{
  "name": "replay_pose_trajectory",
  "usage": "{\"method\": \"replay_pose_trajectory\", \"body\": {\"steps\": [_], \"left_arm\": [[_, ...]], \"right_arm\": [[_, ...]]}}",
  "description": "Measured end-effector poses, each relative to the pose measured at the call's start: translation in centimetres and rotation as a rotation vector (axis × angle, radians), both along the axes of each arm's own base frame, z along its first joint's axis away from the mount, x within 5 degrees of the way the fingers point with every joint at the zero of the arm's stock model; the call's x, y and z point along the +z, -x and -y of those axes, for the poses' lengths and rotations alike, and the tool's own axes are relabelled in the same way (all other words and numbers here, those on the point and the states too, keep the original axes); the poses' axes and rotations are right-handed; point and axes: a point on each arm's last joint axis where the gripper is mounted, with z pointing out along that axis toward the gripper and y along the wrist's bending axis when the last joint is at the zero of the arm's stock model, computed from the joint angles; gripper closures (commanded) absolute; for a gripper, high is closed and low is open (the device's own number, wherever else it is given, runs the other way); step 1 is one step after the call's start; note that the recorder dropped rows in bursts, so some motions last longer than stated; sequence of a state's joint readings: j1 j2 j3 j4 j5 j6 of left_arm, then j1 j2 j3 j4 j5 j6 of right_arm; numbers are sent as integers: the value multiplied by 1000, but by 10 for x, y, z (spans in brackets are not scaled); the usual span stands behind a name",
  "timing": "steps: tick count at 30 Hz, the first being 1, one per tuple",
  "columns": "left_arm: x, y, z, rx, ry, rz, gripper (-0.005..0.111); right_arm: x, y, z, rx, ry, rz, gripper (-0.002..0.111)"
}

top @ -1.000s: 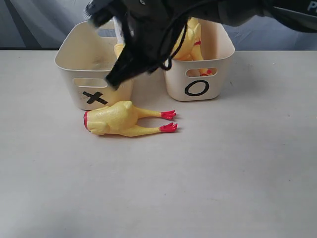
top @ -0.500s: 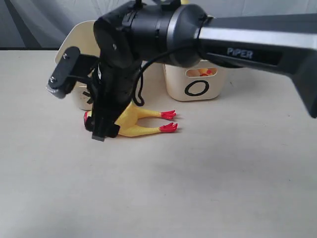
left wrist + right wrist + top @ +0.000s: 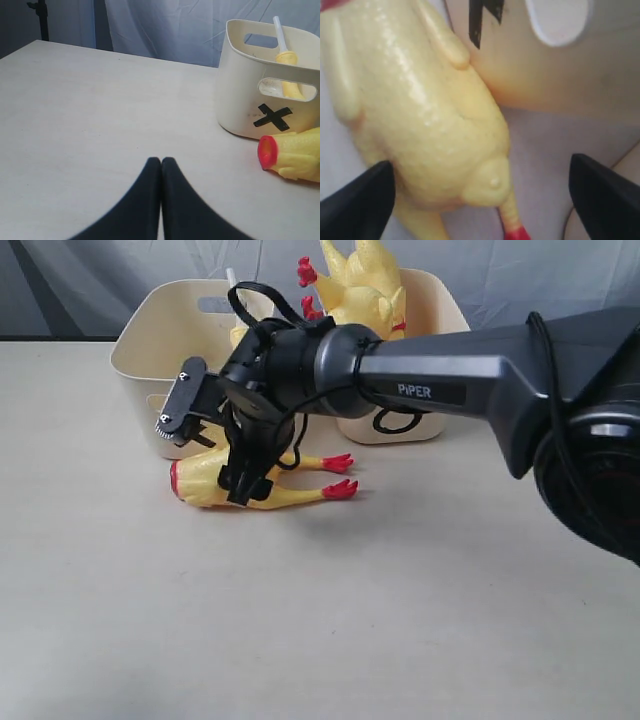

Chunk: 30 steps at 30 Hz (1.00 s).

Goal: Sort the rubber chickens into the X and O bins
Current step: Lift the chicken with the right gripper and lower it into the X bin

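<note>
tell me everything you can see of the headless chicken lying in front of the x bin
The headless chicken is glossy yellow rubber with pimpled skin, a red ring at the open neck and two thin legs ending in red feet. It lies on the table, close against the X bin, seemingly touching its wall. The open right tool straddles its body, not yet closed on it.
</note>
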<state>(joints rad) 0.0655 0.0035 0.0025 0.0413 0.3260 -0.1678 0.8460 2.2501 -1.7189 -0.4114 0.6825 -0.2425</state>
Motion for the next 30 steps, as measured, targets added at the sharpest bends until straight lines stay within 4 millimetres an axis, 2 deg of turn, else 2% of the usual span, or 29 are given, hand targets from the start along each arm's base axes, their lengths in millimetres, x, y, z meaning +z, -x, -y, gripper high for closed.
{"method": "replay_pose_trajectory", "body": {"steps": [2,3,4,6,8,9,11,16,23,26,30], "left_arm": [[0,0,0,0,0,0,107],[0,0,0,0,0,0,107],[0,0,0,0,0,0,107],[0,0,0,0,0,0,107],[0,0,0,0,0,0,107],[0,0,0,0,0,0,107],[0,0,0,0,0,0,107],[0,0,0,0,0,0,107],[0,0,0,0,0,0,107],[0,0,0,0,0,0,107],[0,0,0,0,0,0,107]], "right_arm": [[-9,-3,3,-24,10,-29,21],[-16,-2,5,-33,36,-54,24],[-26,-1,7,-39,64,-81,32],[-33,3,8,-29,93,-132,58],[-36,8,8,-10,109,-192,100],[-39,12,7,0,117,-220,108],[-39,14,5,18,124,-226,105],[-36,22,2,30,148,-266,109],[-17,67,-11,63,226,-386,109],[6,87,-19,111,205,-391,109],[56,109,-27,195,116,-297,109]]}}
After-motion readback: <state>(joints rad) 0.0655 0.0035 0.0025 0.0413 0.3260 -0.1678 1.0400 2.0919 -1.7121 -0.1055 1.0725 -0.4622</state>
